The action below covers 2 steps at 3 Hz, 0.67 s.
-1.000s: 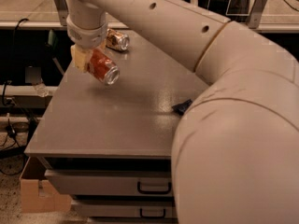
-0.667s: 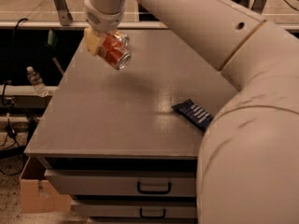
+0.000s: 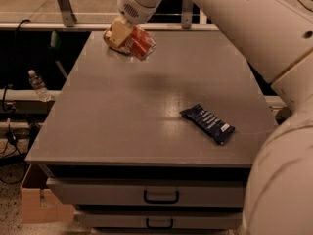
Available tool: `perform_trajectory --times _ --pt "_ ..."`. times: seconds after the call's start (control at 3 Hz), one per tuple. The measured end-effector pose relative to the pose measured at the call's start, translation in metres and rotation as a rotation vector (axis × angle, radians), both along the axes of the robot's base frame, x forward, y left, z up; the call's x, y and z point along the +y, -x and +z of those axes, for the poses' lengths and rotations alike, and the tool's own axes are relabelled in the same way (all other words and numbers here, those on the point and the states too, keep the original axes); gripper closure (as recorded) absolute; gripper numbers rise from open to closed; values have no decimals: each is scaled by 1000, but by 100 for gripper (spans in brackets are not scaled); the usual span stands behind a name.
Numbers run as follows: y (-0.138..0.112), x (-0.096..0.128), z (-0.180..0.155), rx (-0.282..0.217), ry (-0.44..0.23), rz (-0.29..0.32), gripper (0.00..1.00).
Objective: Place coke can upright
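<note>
Coke can (image 3: pixel 141 43): red body, silver rim, tilted, one end facing lower right. The pincer (image 3: pixel 126 37) is closed around it, over the far left corner of the bench (image 3: pixel 146 116).

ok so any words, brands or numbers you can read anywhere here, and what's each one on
No text can be read as words.
coke can, held tilted in the gripper over the table's far left corner: markings cannot be made out.
dark blue snack wrapper, lying on the table's right side: pale print, too small to read.
plastic bottle, left of the table: label too small to read.
</note>
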State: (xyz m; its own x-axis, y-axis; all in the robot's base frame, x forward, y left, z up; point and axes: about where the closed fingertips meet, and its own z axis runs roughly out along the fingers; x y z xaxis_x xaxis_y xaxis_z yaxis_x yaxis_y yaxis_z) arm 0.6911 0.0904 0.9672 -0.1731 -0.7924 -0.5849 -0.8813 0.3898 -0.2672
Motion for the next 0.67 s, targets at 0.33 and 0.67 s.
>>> perform_trajectory --times 0.33,0.67 --pt "1 3 -1 3 3 6 100" --pt "-11 -21 5 -47 9 2 100"
